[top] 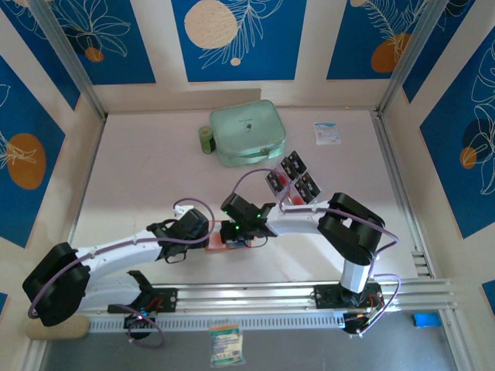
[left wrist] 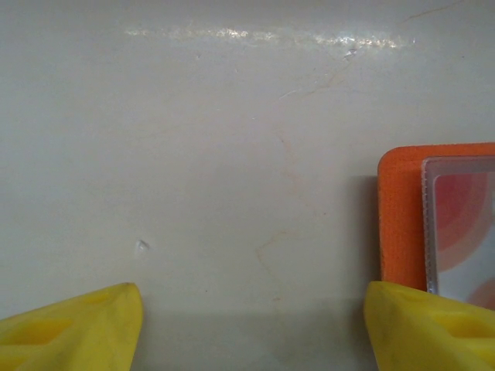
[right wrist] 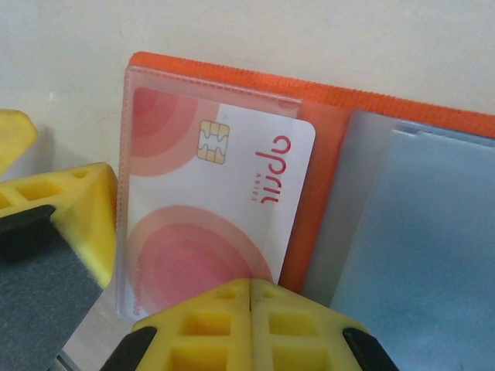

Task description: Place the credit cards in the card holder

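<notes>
Pale tabletop (top: 139, 170) is stretching between blue-patterned walls. Both arms are reaching low toward its middle. The left gripper (left wrist: 251, 309) is lying spread, one fingertip (left wrist: 418, 328) touching the card holder (right wrist: 309, 108). The holder is lying open, its clear pocket (right wrist: 155, 89) holding a white card (right wrist: 232, 201). The right gripper (right wrist: 251, 290) is pressing its pads together at the pocket's near edge; pinching anything, I cannot tell. The credit cards (top: 292, 176) are standing farther back.

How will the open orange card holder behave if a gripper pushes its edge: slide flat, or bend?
The card holder probably slides rather than tips, since it lies open and flat on the smooth table. The card in its pocket likely stiffens that half. The grey sleeve looks thin, so that half may buckle.
</notes>
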`<action>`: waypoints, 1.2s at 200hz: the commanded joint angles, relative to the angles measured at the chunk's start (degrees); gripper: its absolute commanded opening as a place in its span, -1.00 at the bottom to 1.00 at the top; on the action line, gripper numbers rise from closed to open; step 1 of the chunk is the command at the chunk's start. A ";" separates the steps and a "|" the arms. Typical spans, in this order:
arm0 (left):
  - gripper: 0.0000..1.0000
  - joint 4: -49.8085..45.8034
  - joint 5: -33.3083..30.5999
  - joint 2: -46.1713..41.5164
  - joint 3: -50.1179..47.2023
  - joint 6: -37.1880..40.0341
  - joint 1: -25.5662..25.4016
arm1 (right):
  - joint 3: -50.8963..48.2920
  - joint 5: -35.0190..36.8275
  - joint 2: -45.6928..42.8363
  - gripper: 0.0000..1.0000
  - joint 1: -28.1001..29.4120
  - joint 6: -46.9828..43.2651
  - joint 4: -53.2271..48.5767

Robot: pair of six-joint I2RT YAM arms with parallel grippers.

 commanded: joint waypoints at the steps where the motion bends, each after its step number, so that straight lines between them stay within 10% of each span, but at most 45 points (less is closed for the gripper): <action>1: 0.51 0.10 0.06 -0.47 -0.20 0.67 0.54 | -0.08 -2.46 1.14 -1.00 0.09 1.70 1.99; 240: 0.53 -0.46 -0.51 0.40 0.70 0.98 0.75 | -2.80 0.91 -2.24 -1.00 -1.09 -0.36 -0.85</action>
